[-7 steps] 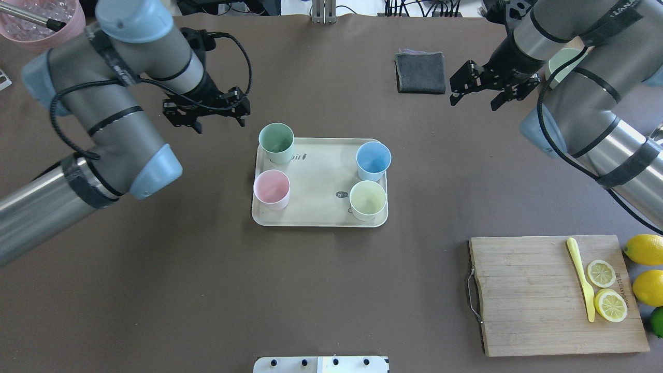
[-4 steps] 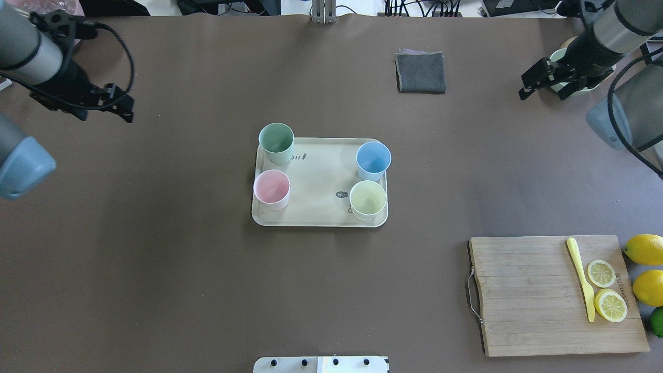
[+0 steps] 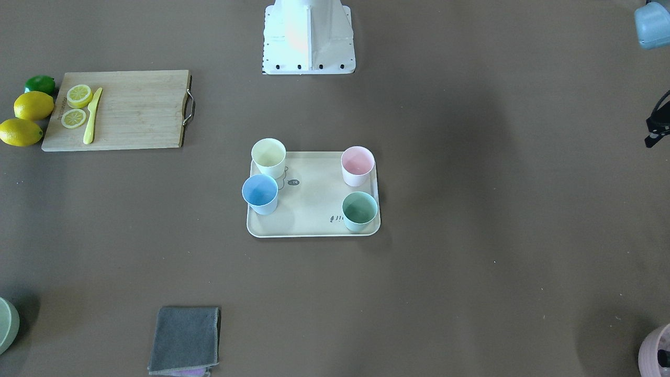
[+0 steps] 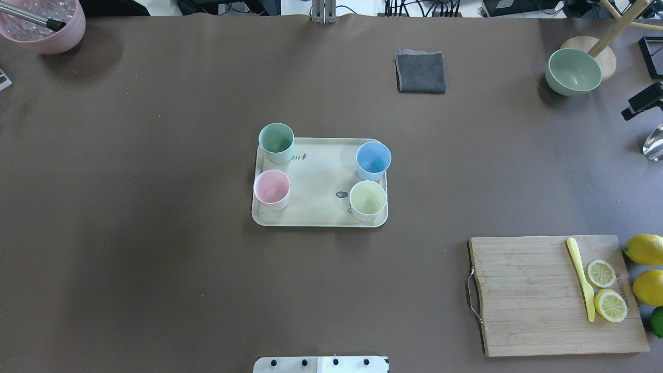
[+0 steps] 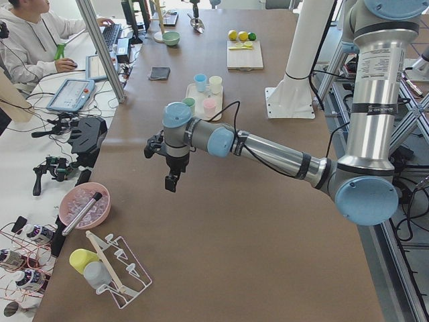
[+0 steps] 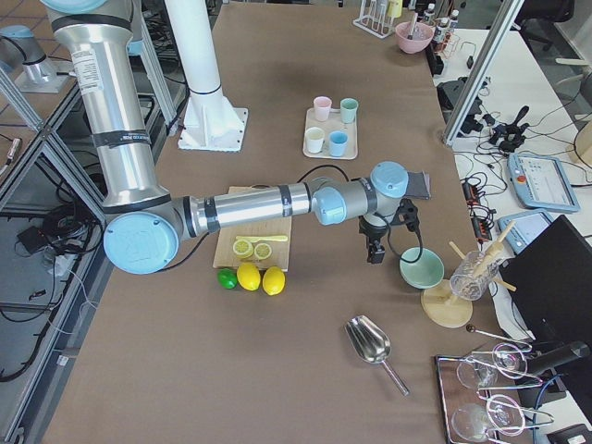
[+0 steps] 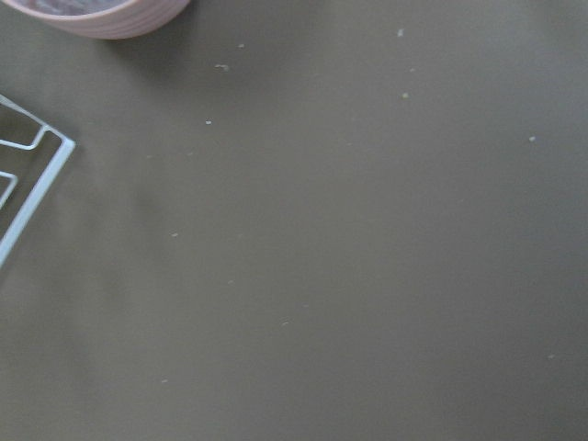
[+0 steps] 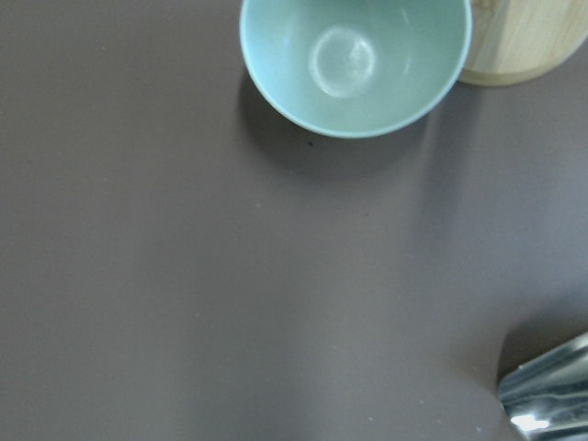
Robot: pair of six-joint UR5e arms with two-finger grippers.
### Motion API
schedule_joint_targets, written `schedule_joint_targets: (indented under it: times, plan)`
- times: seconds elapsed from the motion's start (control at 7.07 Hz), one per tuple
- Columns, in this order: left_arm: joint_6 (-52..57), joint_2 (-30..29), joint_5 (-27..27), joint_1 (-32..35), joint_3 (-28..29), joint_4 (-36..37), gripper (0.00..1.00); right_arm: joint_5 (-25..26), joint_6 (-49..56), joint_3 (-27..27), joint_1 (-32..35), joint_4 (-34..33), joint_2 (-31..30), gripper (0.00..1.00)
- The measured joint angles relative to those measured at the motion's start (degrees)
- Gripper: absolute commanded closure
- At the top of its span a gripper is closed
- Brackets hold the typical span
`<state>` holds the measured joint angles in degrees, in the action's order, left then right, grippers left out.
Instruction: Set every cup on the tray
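Observation:
The cream tray [image 4: 317, 178] lies mid-table, also in the front view [image 3: 314, 207]. All the cups stand upright on it, one per corner: mint green [image 4: 276, 141], pink [image 4: 271, 187], light blue [image 4: 373, 158], pale yellow [image 4: 368, 199]. My left gripper [image 5: 171, 182] hangs over bare table far to the left of the tray; only a black part shows at the front view's edge [image 3: 657, 124]. My right gripper [image 6: 374, 252] hangs near the green bowl; a part shows at the overhead view's right edge [image 4: 642, 101]. Both are open. Both wrist views show no fingers.
A wooden cutting board [image 4: 523, 295] with lemon slices and a yellow knife lies front right, whole lemons beside it. A grey cloth [image 4: 420, 72] and a green bowl [image 4: 572, 70] lie at the back. A pink bowl [image 4: 44, 23] stands back left. A metal scoop [image 6: 370, 344] lies at the right end.
Both arms have pulled away from the tray, the left to the left and the right to the right, almost out of the overhead view. The cups and tray have not moved.

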<state>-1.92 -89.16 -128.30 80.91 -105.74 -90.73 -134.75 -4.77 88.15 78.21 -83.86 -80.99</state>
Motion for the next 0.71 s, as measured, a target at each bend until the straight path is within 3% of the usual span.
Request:
schedule_joint_targets:
  times: [0.28,0.71]
  plan:
    - [2.05,3.53,-1.19,1.31,0.40,-0.35,0.02,0.45,3.86,-0.59,1.76,0.08,-2.37,0.00]
    - [1.81,3.87,-1.73,2.80,0.52,-0.48,0.02,0.48,5.07,-0.97,2.30,0.09,-3.22,0.00]
